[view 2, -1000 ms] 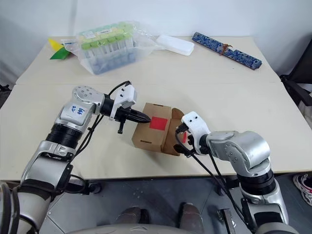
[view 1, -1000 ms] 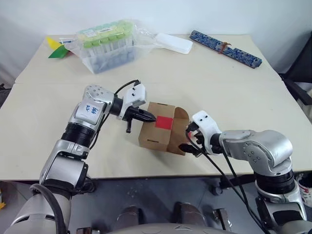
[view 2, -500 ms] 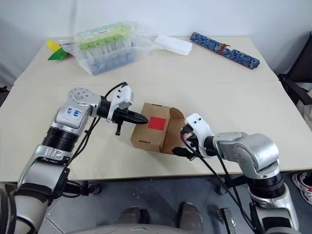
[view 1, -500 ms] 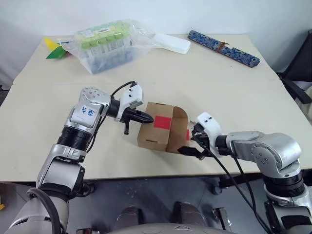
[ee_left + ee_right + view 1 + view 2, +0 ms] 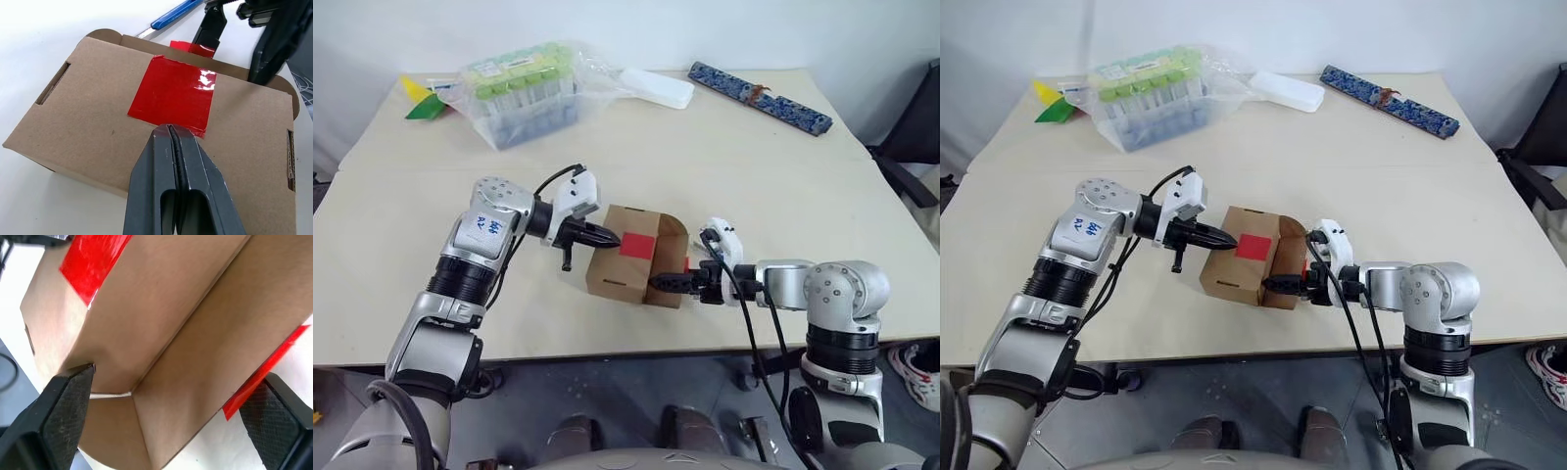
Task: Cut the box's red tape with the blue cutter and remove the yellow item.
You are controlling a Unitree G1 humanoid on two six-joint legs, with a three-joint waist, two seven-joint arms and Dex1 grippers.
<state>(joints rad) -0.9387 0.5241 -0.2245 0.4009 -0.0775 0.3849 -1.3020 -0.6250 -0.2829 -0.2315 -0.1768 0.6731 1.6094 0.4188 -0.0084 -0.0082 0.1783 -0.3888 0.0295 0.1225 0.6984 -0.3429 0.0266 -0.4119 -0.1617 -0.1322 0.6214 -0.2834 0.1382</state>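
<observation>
Though box [image 5: 98, 122] bears red tape [image 5: 173, 95], no writing legible.

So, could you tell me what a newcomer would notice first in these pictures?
The brown box with its red tape near the table's front edge, between both arms. The shut left pincer rests its tip at the tape's edge, while the right pincer straddles the open flap. A blue cutter lies beyond the box.

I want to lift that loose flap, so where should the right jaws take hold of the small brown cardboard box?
Grip the opened end flap of the small brown cardboard box, coming from the robot's right. That flap stands away from the body as a thin free edge, and the right gripper already has open jaws there.
</observation>
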